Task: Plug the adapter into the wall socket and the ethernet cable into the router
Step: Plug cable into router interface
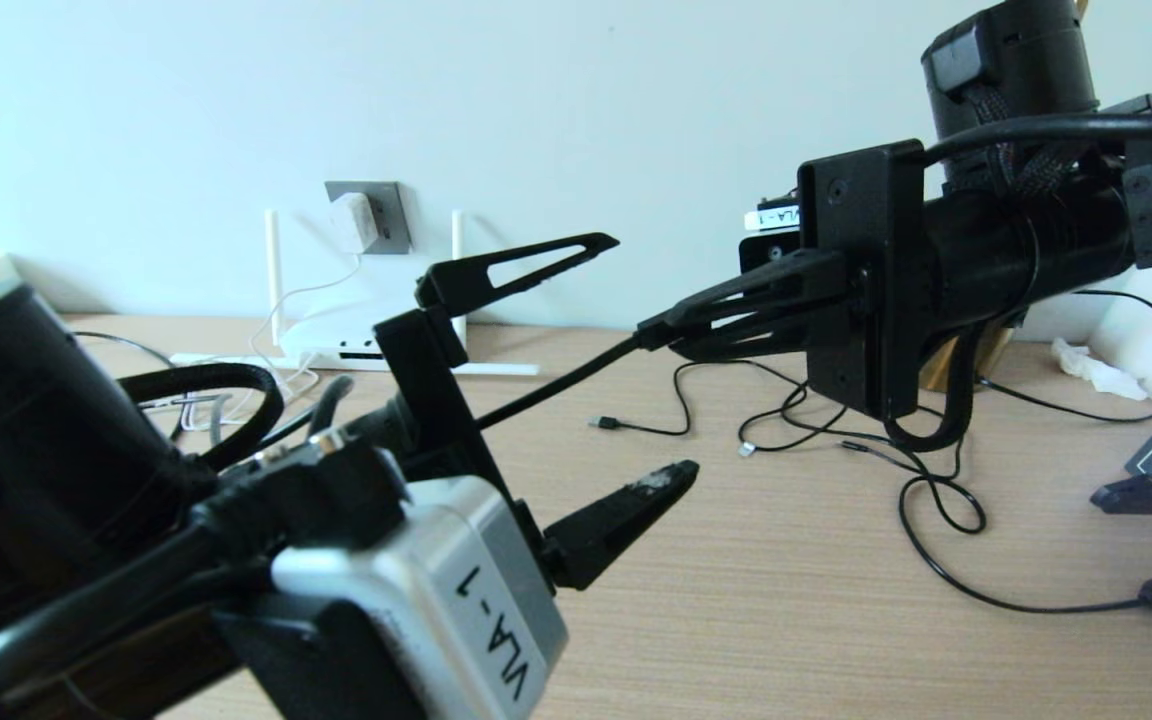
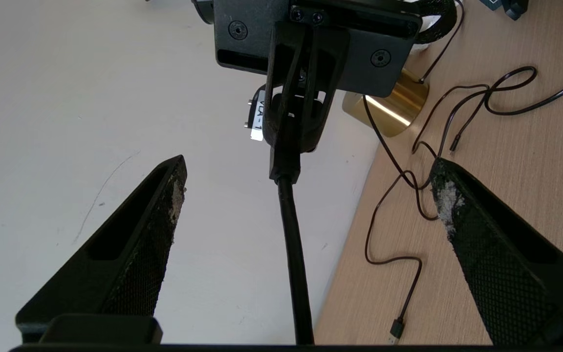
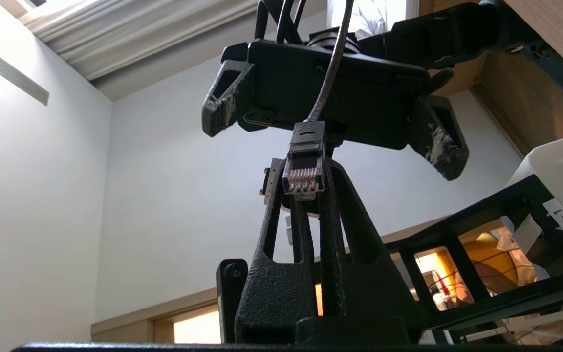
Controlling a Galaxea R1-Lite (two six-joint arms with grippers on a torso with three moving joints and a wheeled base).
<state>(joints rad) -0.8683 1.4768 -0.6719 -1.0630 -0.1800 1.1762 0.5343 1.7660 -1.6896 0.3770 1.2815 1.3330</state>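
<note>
The adapter (image 1: 354,222) is already seated in the wall socket (image 1: 383,216) on the far wall, with its thin white cord (image 1: 281,320) trailing down to the desk (image 1: 796,590), so the first half of the task is judged done and the cable step is being worked on. The ethernet cable (image 1: 556,382) is being held in mid-air by the right gripper (image 1: 658,328), whose fingers are pressed together on the plug end; in the right wrist view the clear clip plug (image 3: 304,178) is seen standing just past the fingertips, its contacts turned toward the camera. The left gripper (image 1: 651,362) is being held with its jaws wide apart around the black cable below that grip, without being closed on it, and the cable is seen passing between the two fingers (image 2: 137,244) in the left wrist view. The router (image 1: 346,340) is lying against the wall below the socket, partly hidden behind the left arm, with its ports facing the robot. Other thin black cables (image 1: 926,500) are lying loose on the desk and are not part of this step. For the next move, it is judged that the plug must be turned toward the router's port edge, lined up with a port, and pushed straight in, perhaps after the cable is steadied by the left gripper.
</note>
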